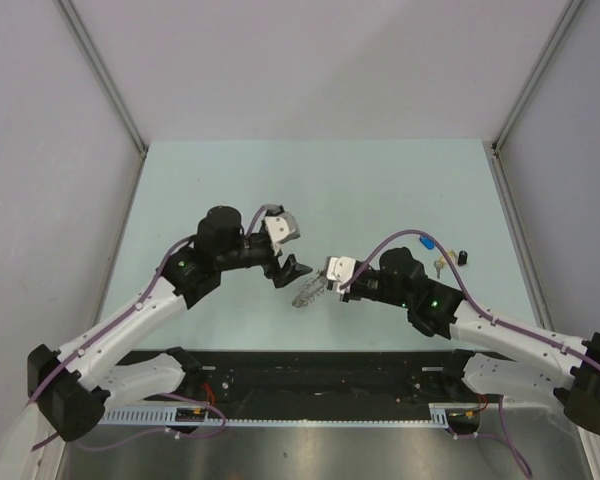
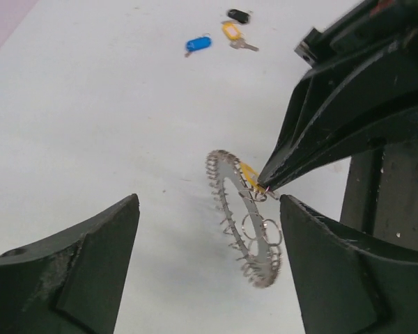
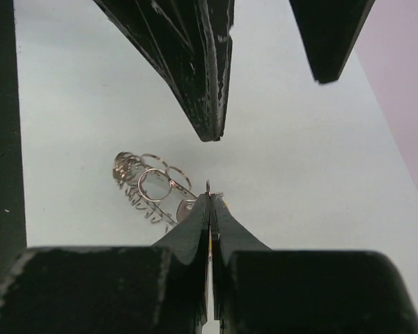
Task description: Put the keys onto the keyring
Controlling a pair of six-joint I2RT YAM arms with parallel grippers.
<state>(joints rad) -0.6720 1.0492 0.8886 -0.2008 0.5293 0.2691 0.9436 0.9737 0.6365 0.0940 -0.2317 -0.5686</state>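
The keyring (image 2: 245, 216) is held tilted in the air above the middle of the table (image 1: 230, 180). The right gripper (image 3: 209, 198) is pinched closed on a yellow key (image 2: 249, 172) at its rim. The left gripper (image 1: 288, 270) is wide open just beside the keyring, not touching it

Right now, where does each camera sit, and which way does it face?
Top external: above and behind, looking down at the table; both arms show.
Left wrist: on the left arm, facing the keyring past its open left claw.
Right wrist: on the right arm, looking along the shut right claw, pinching a yellow key; left claw above.
Shared: all show the keyring.
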